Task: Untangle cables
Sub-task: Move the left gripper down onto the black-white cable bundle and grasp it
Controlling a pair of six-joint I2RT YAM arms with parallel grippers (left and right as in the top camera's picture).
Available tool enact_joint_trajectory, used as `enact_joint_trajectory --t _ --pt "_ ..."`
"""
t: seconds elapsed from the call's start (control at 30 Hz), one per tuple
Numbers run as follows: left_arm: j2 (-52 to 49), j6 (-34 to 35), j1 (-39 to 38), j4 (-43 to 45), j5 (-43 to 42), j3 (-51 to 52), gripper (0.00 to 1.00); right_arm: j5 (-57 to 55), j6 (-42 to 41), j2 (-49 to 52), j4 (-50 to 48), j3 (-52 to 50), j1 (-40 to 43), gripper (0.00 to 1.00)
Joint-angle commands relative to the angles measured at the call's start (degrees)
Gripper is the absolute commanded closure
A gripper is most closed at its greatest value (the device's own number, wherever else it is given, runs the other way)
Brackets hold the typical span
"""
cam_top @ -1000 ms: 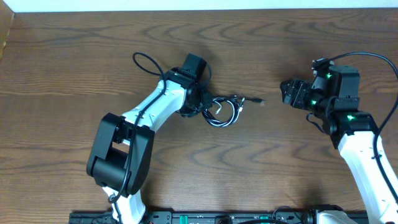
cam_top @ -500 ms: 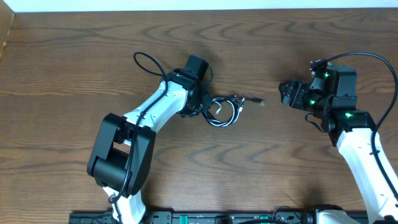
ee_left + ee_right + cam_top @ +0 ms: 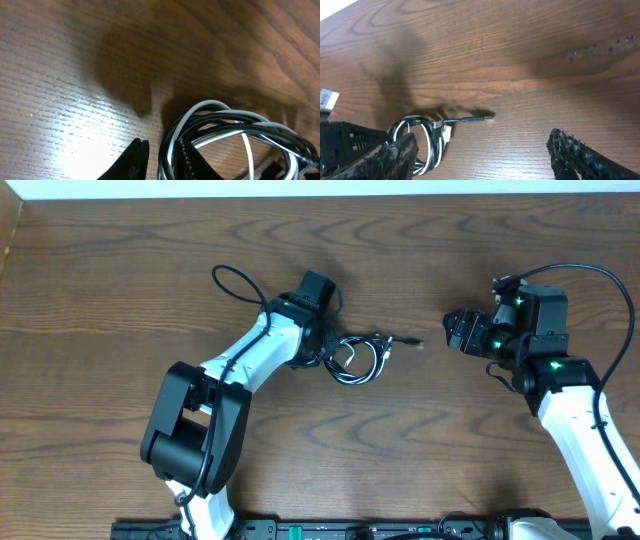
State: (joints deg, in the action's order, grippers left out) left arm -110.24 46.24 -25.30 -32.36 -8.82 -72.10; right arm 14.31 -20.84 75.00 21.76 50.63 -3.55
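The cables (image 3: pixel 358 360) lie mid-table as a small tangle of thin black and white loops, with one plug end (image 3: pixel 415 342) sticking out to the right. My left gripper (image 3: pixel 328 352) is at the tangle's left edge. In the left wrist view its jaws (image 3: pixel 162 150) have narrowed round several strands of the cables (image 3: pixel 225 120), which press on the right finger (image 3: pixel 192 160). My right gripper (image 3: pixel 450 333) hovers just right of the plug, open wide. In the right wrist view nothing lies between its fingers (image 3: pixel 485 155); the cables (image 3: pixel 427 135) and plug (image 3: pixel 482 119) are ahead.
The wooden table (image 3: pixel 120 260) ends at a pale strip along the back. A thick black cord (image 3: pixel 228 275) loops out from the left arm behind the tangle. Another thick cord (image 3: pixel 590 272) arcs over the right arm.
My left jaws have drawn closer together round the strands at the tangle's left edge. My right gripper has crept a little left toward the plug.
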Motion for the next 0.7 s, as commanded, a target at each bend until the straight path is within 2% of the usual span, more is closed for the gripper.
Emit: enact_joint_trajectory --t 0.0,0.2,0.3,0.47,0.57,0.67 --pt "-1.03 1.66 -0.72 0.46 1.18 1.70 0.78 -0.31 -0.81 0.04 -0.13 0.57 -0.31 0.20" --pt "-1.03 2.58 -1.64 3.37 1.20 3.96 0.79 -0.28 -0.81 0.04 -0.15 0.57 -0.31 0.20" --pt "-1.03 3.30 -2.08 4.81 2.14 5.05 0.92 -0.28 -0.81 0.04 -0.13 0.57 -0.31 0.20" --pt "-1.03 7.63 -2.54 5.09 5.95 6.21 0.92 -0.26 -0.85 0.04 -0.11 0.57 -0.31 0.20" --pt "-0.87 5.09 -2.54 7.34 5.66 6.19 0.92 -0.26 -1.07 0.04 -0.15 0.57 -0.33 0.19" --pt "1.07 -4.28 -2.51 12.46 1.25 5.90 0.93 -0.22 -1.03 0.04 -0.35 0.57 -0.83 0.19"
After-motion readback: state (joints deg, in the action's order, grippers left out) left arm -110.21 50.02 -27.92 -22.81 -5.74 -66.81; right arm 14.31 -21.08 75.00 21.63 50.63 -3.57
